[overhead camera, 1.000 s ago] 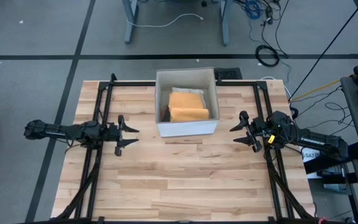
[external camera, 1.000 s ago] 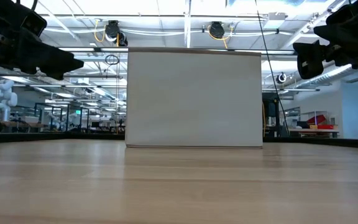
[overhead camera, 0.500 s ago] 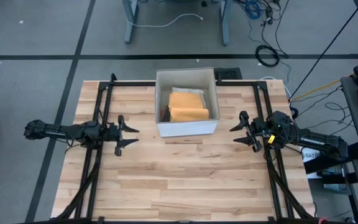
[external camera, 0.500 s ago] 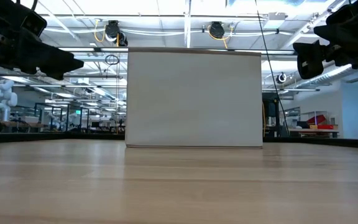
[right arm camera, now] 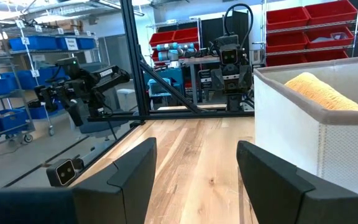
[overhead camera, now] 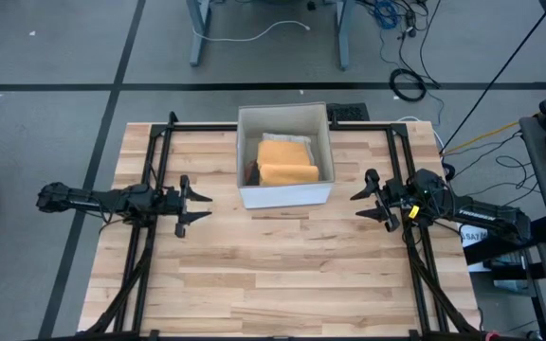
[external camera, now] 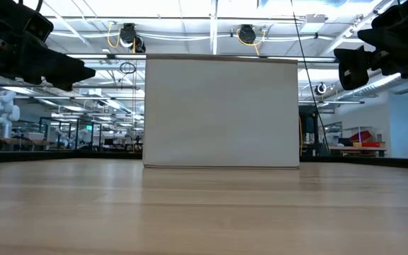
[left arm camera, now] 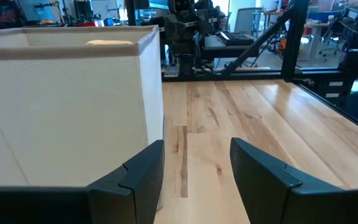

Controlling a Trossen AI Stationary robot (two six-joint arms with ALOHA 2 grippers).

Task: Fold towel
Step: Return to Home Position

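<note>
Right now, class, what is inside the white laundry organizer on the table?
A folded orange towel lies on top in the laundry organizer, a paler cloth behind it, a dark item beside. Whatever lies beneath is covered. Left gripper and right gripper hang open either side.

Table (overhead camera: 254, 275): pale wood planks, smooth, with a low satin sheen. Laundry organizer (left arm camera: 67, 112): off-white woven cloth walls, matt, fine-grained. Orange towel (overhead camera: 287, 163): soft looped cloth, nubby and dull.

- Your high camera looks straight down over the whole table (overhead camera: 282, 275);
- your low camera sits at tabletop height, close on the white bin (external camera: 222, 113);
- your wrist cameras face inward from opposite sides; all four share that bin.
</note>
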